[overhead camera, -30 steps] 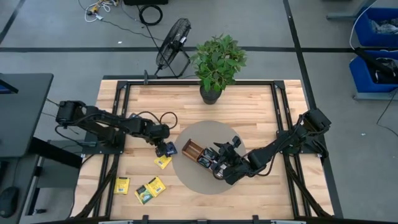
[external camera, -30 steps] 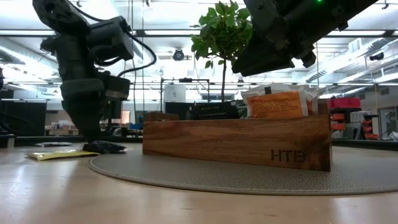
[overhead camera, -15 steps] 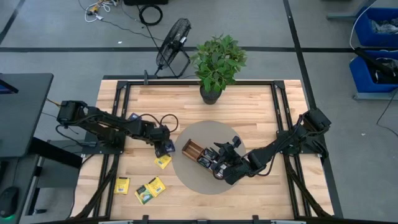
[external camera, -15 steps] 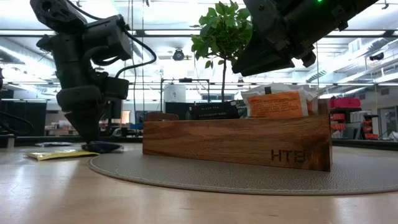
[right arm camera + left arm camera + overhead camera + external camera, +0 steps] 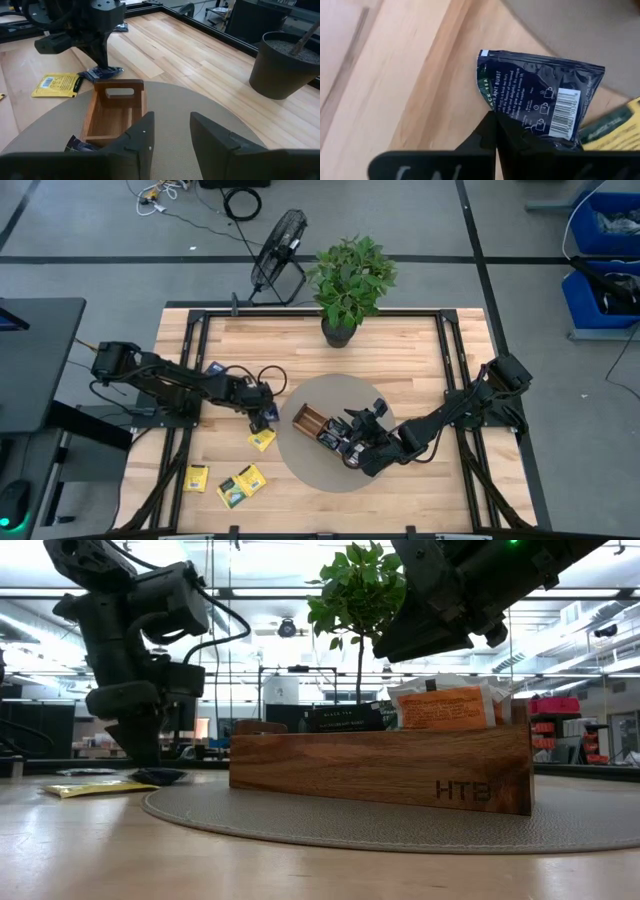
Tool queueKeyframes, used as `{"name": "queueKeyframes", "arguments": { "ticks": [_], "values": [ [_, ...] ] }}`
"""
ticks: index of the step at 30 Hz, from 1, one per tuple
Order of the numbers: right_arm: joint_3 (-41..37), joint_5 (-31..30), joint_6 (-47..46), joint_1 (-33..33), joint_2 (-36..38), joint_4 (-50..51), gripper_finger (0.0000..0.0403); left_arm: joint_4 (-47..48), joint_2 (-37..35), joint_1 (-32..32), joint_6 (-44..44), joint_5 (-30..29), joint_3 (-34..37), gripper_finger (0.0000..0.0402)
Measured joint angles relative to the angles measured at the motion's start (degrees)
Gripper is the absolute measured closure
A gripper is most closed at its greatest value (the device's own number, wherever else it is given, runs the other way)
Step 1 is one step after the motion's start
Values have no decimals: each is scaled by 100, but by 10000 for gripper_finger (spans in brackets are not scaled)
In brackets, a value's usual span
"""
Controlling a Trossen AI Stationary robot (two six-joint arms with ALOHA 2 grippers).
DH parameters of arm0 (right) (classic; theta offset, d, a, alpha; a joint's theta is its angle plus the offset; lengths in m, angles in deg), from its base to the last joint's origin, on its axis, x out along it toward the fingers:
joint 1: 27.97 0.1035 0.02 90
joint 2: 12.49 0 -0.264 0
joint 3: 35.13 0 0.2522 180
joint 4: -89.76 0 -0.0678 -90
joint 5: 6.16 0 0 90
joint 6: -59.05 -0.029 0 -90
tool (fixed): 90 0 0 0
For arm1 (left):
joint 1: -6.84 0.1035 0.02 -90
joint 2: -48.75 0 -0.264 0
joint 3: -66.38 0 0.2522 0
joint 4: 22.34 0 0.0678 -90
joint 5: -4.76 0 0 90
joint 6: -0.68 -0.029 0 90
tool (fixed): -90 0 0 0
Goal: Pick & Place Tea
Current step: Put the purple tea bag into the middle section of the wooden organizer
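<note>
at about 7 o'clock on the table (image 5: 400,340) lie two yellow sachets (image 5: 242,485). nearer the centre, at 9 o'clock of the round mat (image 5: 330,470), the left gripper (image 5: 262,418) has its jaws closed on a corner of a dark navy sachet (image 5: 540,102) lying on the wood, a yellow sachet (image 5: 262,440) just beside it. on the mat, the right gripper (image 5: 170,132) hovers over the wooden tray (image 5: 380,770), jaws narrowly apart and empty; orange-and-white sachets (image 5: 445,708) stand in the tray.

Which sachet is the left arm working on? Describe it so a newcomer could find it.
Start at the round grey mat in the table's middle. At its left edge, the left claw is shut on a dark navy sachet. Its neighbour is yellow.
</note>
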State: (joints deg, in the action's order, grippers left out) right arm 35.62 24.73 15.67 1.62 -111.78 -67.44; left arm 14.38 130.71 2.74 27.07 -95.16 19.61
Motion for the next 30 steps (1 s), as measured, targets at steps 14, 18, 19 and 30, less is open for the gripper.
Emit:
{"name": "queueKeyframes", "arguments": {
  "ticks": [14, 18, 19, 30],
  "values": [
    [-2, 1159, 1188, -379, 0, -1393, 268, 424, -1012, -169, -199, -76, 8, 400],
    [-2, 1699, 1670, -616, 0, -2057, 268, 383, -1226, -264, -165, -94, 1, 400],
    [-2, 1856, 1759, -678, 0, -2224, 268, 396, -1285, -289, -157, -103, 1, 400],
    [15, 4434, 1135, -1674, 0, -3103, 268, -503, -1537, -901, -925, -991, -1, 401]
  ]
}}
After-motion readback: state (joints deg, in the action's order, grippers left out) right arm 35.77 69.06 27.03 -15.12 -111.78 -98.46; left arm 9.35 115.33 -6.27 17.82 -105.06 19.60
